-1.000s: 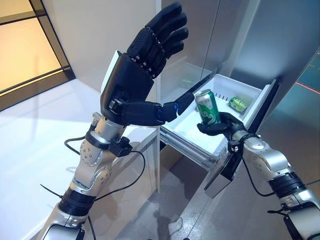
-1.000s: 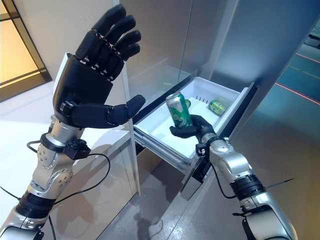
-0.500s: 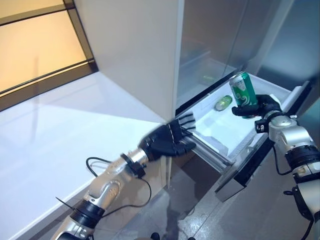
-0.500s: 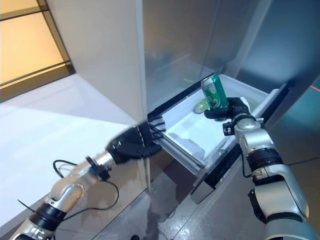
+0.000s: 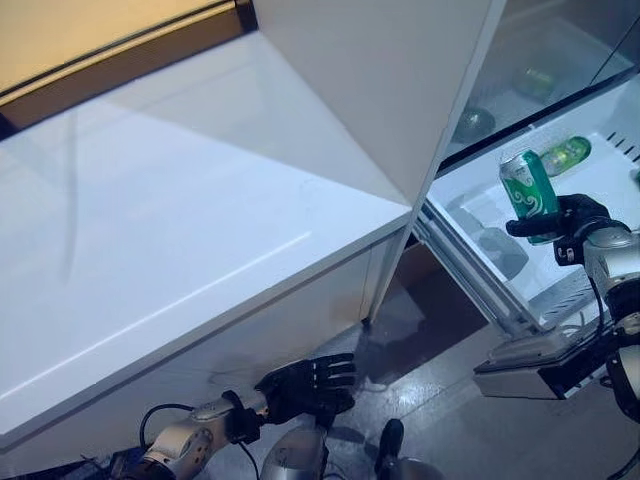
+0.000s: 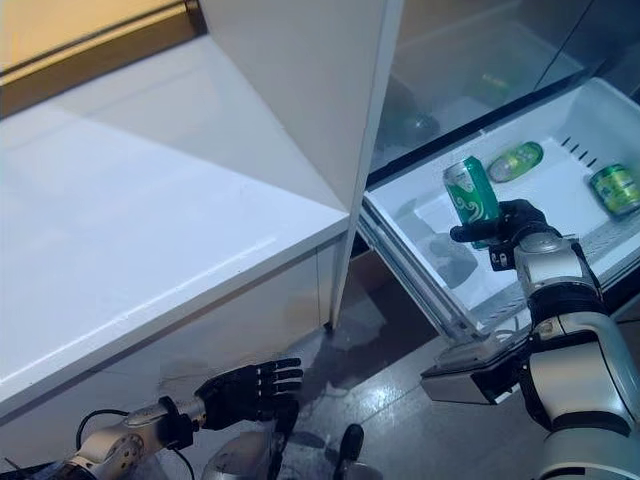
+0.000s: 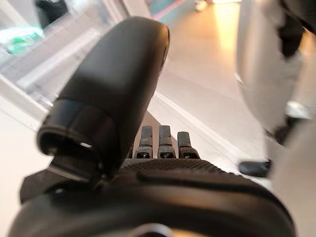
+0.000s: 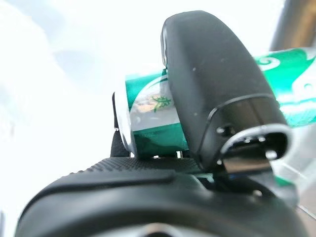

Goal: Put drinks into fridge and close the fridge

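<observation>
Right robot hand (image 6: 515,222) grips a green can (image 6: 472,200), print unreadable, above the open fridge drawer (image 6: 560,250); left robot hand (image 6: 245,389) hangs low, fingers straight.

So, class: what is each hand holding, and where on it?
Right hand grips the green can round its lower side; left hand holds nothing.

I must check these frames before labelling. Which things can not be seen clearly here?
- Fridge drawer: far side cut off by the eye views' right edge.
- Green can in the right hand: part of its lower side hidden by the fingers; the right wrist view's thumb covers its middle.
- Left hand: left wrist view blocked by its thumb.
</observation>
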{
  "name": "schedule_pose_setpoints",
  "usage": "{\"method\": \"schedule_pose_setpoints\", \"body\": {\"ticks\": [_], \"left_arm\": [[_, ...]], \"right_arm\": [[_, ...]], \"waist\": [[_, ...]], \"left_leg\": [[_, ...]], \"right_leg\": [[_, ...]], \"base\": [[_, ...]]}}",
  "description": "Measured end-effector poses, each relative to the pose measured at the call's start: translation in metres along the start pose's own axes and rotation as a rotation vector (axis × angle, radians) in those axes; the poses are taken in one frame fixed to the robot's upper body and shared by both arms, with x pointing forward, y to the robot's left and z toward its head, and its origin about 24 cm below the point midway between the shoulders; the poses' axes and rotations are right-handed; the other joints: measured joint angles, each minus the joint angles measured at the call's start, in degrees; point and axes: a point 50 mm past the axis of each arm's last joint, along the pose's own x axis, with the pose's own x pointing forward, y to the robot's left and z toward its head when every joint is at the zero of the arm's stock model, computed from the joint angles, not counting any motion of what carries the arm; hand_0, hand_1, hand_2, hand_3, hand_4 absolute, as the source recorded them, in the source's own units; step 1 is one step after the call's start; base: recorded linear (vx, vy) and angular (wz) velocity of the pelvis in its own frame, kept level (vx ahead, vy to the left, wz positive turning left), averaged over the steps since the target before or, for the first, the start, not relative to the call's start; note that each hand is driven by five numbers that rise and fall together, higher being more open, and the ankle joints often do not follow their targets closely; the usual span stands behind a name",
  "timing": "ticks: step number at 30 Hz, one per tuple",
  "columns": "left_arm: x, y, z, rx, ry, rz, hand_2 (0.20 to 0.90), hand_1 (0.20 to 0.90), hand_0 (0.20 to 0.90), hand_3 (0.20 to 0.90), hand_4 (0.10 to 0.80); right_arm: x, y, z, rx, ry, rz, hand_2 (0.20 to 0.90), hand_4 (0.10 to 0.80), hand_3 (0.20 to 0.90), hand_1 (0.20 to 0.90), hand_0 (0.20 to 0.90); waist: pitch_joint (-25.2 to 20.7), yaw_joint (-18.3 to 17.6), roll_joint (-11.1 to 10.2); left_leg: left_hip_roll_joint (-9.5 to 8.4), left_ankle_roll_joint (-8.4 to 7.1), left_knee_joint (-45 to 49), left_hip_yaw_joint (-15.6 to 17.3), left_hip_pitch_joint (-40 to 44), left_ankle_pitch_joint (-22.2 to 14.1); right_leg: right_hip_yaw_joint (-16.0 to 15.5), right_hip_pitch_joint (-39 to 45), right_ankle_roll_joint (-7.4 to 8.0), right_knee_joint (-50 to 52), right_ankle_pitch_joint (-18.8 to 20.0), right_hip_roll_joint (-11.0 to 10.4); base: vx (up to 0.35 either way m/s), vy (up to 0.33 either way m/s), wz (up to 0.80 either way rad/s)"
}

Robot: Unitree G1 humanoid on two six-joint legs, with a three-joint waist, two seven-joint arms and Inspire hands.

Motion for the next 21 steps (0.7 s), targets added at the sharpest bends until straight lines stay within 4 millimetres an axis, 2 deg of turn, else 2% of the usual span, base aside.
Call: {"method": "schedule_pose_setpoints", "body": {"ticks": [8,17,19,21], "left_arm": [[-0.007,0.038,-0.005,0.149,0.029,0.236,0.9,0.9,0.9,0.9,0.8],[-0.024,0.068,-0.018,0.158,0.079,0.442,0.9,0.9,0.9,0.9,0.8],[-0.026,0.071,-0.017,0.168,0.086,0.456,0.9,0.9,0.9,0.9,0.8],[-0.026,0.072,-0.015,0.181,0.088,0.455,0.9,0.9,0.9,0.9,0.8]], "right_arm": [[0.001,-0.003,-0.005,-0.036,0.032,-0.002,0.3,0.1,0.2,0.3,0.3],[0.001,-0.004,-0.007,-0.114,0.086,0.068,0.3,0.1,0.2,0.3,0.3],[0.0,-0.006,-0.001,-0.117,0.091,0.078,0.9,0.8,0.9,0.9,0.9],[0.0,-0.007,-0.001,-0.109,0.106,0.091,0.9,0.8,0.9,0.9,0.9]], "waist": [[3.72,0.06,-0.17],[4.1,0.1,-0.39],[4.72,0.13,-0.41],[5.0,0.13,-0.43]], "left_leg": [[-0.02,0.0,0.65,0.08,-2.81,0.0],[0.01,0.0,0.8,0.3,-3.52,0.0],[0.03,0.0,1.03,0.55,-3.62,0.0],[-0.04,0.0,1.4,0.56,-3.77,0.0]], "right_leg": [[0.04,-2.48,-0.03,0.03,0.46,-0.03],[0.1,-3.38,-0.03,0.26,0.51,-0.03],[0.1,-3.69,-0.03,0.75,0.51,-0.06],[0.11,-3.75,-0.02,0.95,0.51,-0.13]], "base": [[-0.071,-0.019,0.0],[-0.045,0.007,-0.01],[-0.043,0.008,-0.05],[-0.047,0.008,-0.01]]}}
